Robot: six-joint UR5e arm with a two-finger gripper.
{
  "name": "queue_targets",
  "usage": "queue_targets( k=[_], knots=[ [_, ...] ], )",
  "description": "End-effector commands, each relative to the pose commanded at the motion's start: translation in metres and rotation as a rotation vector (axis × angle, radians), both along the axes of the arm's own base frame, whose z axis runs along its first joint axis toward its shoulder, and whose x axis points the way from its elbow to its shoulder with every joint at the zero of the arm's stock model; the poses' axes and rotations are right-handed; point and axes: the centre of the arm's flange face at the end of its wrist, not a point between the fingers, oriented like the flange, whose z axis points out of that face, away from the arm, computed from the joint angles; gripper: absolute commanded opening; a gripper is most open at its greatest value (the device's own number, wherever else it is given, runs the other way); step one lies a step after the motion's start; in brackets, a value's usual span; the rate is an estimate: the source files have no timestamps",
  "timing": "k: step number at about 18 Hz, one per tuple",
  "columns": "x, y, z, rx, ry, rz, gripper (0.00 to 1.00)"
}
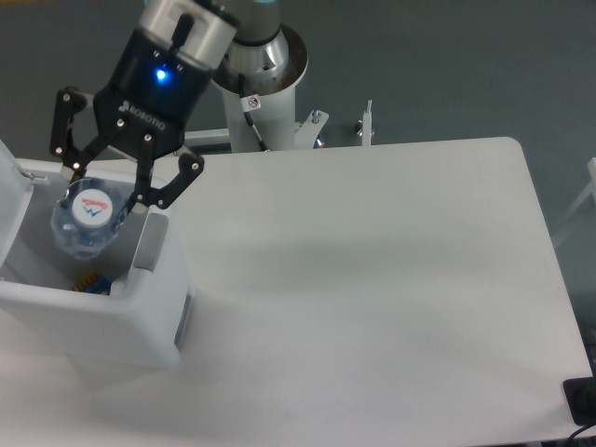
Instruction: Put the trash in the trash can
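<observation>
The bottle [86,222] hangs over the open mouth of the trash can [93,312], cap end turned up toward us, its clear crumpled body slanting down into the opening. It looks empty, so I'd judge it very light, thin-walled and springy, the sort of thing that dents under a squeeze and can squirt out sideways if pinched on the smooth wall; the stiffer neck just below the cap seems the safest place to hold it, and that is roughly where it is held. The end effector [101,207] has its black fingers drawn in against the bottle near the cap, one on each side, closed only as far as the plastic allows, with a blue light glowing on its body above. Inside the bin something small with blue and orange on it [90,282] lies at the bottom. The bin's lid [13,191] stands open at the left edge. The bin sits on the white table [372,298], behind which the arm's base [261,65] rises.
</observation>
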Motion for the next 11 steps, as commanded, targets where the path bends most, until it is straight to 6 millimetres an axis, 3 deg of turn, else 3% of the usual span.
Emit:
queue_targets(
  k=[4, 6, 11],
  knots=[
    [0.002, -0.003, -0.002, -0.005, -0.004, 0.000, 1.00],
    [-0.008, -0.003, -0.007, -0.012, -0.011, 0.015, 1.00],
    [-0.114, -0.031, -0.032, -0.037, -0.042, 0.180, 1.00]
  ],
)
